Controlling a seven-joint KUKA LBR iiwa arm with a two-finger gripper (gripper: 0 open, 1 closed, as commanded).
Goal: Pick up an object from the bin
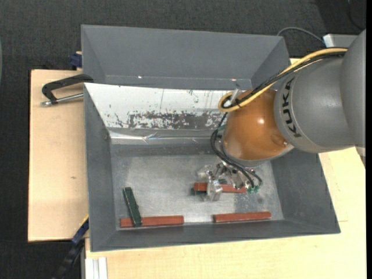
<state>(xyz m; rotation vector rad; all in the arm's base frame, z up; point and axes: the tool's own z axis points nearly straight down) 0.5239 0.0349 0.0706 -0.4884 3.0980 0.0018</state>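
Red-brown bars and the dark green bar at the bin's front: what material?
Left red-brown bar and right red-brown bar: probably painted wood or plastic, matte, even colour, straight edges. Dark green bar: likely the same; can't confirm.

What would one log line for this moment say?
tool low at short red-brown bar | grip: cannot tell | apart from tool: green bar, left red-brown strip, right red-brown strip
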